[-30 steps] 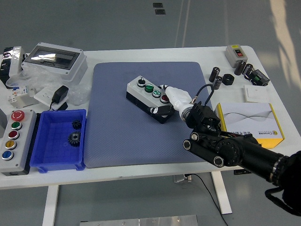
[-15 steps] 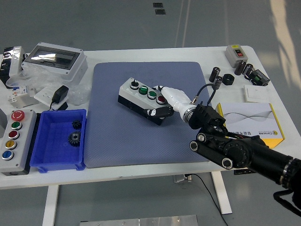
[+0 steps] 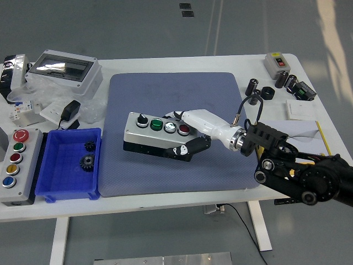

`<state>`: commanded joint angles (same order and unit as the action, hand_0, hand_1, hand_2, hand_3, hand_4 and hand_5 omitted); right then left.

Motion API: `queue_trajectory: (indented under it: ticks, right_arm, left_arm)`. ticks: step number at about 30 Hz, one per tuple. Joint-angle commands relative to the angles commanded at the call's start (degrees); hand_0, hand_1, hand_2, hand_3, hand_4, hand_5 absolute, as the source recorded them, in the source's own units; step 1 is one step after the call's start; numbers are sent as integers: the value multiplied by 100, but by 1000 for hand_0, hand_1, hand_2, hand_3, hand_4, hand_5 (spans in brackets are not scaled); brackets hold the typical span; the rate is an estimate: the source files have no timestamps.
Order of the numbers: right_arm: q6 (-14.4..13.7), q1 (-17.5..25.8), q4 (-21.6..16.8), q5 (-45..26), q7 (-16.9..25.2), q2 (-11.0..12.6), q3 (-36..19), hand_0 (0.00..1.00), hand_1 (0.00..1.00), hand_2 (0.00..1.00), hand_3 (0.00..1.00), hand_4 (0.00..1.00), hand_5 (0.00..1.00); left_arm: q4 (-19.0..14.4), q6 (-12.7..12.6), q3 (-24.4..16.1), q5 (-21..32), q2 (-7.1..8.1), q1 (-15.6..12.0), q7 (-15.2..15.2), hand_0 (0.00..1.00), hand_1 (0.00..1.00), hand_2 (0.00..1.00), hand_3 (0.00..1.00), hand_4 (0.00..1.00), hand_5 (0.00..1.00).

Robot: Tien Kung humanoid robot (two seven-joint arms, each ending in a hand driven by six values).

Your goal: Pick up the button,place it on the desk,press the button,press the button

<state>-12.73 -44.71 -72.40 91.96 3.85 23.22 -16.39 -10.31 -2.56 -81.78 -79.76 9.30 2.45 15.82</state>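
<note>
The button box (image 3: 157, 135) has slid toward eight o'clock; the right hand (image 3: 190, 135) is gripping its right end, long axis running nine-to-three over the blue mat (image 3: 165, 171).

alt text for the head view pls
The robot's right hand grips the right end of a grey button box on a blue mat. A blue bin holding gears sits to the left on the white table.
</note>
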Motion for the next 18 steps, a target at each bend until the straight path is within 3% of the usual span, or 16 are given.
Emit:
queue_trajectory:
  ticks: [4, 5, 10, 11, 16, 17, 18]
  right_arm:
    - [-234, 10, 137, 514, -169, -3, 261, 86, 289, 297, 219, 2, 2]
    - [-272, 17, 171, 641, -215, -8, 299, 206, 323, 328, 235, 2, 2]
    - [-247, 58, 321, 1014, -363, -3, 310, 206, 323, 328, 235, 2, 2]
    - [-207, 63, 343, 1023, -370, 4, 293, 403, 508, 524, 382, 228, 2]
    - [23, 85, 451, 933, -322, 35, 178, 403, 508, 524, 382, 228, 2]
    - [35, 88, 459, 924, -320, 36, 170, 479, 559, 572, 603, 262, 2]
    - [46, 91, 468, 915, -319, 36, 163, 479, 559, 572, 603, 262, 2]
  left_arm:
    - [0, 4, -16, -36, -3, 24, -4, 625, 514, 531, 590, 598, 217]
    - [0, 5, -17, -39, -6, 27, -4, 625, 514, 531, 590, 599, 218]
    - [0, 5, -33, -64, -17, 24, 4, 625, 514, 531, 590, 599, 218]
    - [0, 5, -36, -68, -17, 23, 5, 625, 515, 531, 590, 603, 226]
    - [0, 6, -44, -80, -16, 24, 4, 625, 515, 531, 590, 603, 226]
    - [0, 6, -45, -82, -17, 24, 4, 625, 515, 531, 590, 603, 231]
    - [0, 7, -46, -84, -17, 25, 4, 625, 515, 531, 590, 603, 231]
